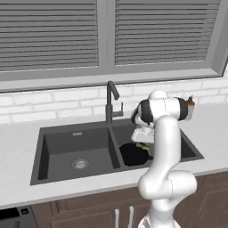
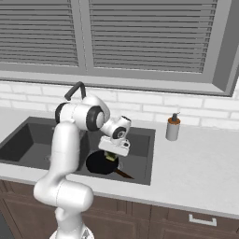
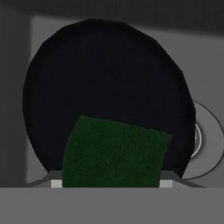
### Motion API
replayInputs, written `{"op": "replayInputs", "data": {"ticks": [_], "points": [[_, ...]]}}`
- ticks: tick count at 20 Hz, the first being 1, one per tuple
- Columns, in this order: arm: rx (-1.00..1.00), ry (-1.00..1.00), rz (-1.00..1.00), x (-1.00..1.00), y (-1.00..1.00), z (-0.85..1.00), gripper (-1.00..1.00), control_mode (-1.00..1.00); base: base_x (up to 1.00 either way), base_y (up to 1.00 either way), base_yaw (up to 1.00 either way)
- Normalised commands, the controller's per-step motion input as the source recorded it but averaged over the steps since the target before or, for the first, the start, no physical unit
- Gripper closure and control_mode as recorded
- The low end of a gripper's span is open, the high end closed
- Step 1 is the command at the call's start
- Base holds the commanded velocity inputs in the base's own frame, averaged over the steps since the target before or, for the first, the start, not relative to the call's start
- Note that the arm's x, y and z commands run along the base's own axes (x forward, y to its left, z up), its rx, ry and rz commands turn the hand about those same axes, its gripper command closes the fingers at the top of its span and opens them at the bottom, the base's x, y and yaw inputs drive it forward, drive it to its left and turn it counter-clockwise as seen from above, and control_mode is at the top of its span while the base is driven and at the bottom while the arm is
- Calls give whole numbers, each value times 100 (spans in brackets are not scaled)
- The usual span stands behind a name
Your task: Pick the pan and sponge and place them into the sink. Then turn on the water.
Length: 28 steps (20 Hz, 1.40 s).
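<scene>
Black pan (image 1: 132, 154) lies in right basin of sink (image 1: 58, 133), left base view; claw (image 1: 143, 145) hangs just above it w/ sponge (image 1: 144, 146) at its tips. Faucet (image 1: 110, 101) stands behind the divider.

Right base view: claw (image 2: 110, 157) over pan (image 2: 100, 163), yellow-green sponge (image 2: 110, 157) between fingers. Soap dispenser (image 2: 173, 127) on counter (image 2: 205, 163).

Hand view: claw partly spread, clamped on sponge (image 3: 113, 153), green face up, above pan (image 3: 105, 87); drain (image 3: 205, 140) beside pan.

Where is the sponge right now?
The sponge is between the jaws, held over the black pan that lies in the right basin of the sink, right of the faucet.
</scene>
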Motion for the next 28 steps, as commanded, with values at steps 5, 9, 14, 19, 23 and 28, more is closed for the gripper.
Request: {"op": "replayInputs", "data": {"ticks": [5,9,14,19,23,28], "points": [[0,0,0,38,6,-56,100,-100,0,0,0],[0,0,0,13,0,-45,100,-100,0,0,0],[0,0,0,0,0,-32,100,-100,0,0,0],[0,0,0,0,0,-13,-100,-100,0,0,0],[0,0,0,0,0,0,-100,-100,0,0,0],[0,0,0,-1,0,17,-100,-100,0,0,0]]}}
